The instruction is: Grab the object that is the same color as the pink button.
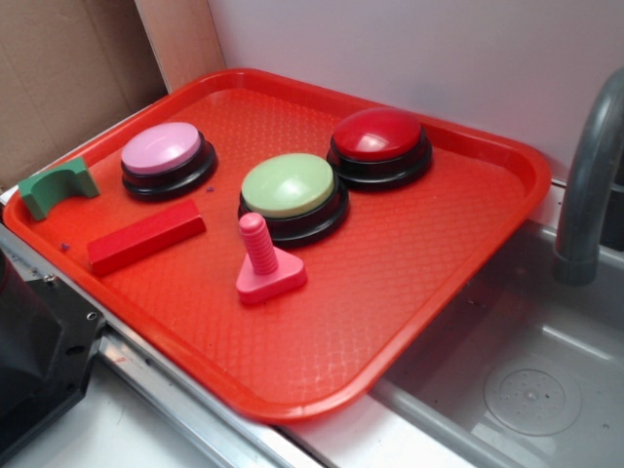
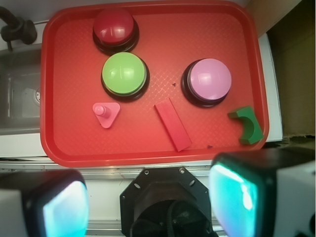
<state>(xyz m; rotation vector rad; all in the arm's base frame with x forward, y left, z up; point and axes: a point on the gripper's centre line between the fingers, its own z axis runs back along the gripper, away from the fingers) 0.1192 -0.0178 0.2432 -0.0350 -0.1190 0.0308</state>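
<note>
Black claw (image 2: pixel 148 197) body, white fingers (image 2: pixel 256 192) with glowing teal pads.

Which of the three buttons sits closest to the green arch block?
The pink button, at the tray's end beside the green arch block. The light green button is in the middle and the red button farthest away.

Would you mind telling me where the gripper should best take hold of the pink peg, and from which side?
Probably by the ribbed post of the pink peg, coming straight down from above. The post stands upright on its flat triangular base, which lies too low on the red tray to pinch. The green button sits close behind, so close the fingers across the free sides.
</note>
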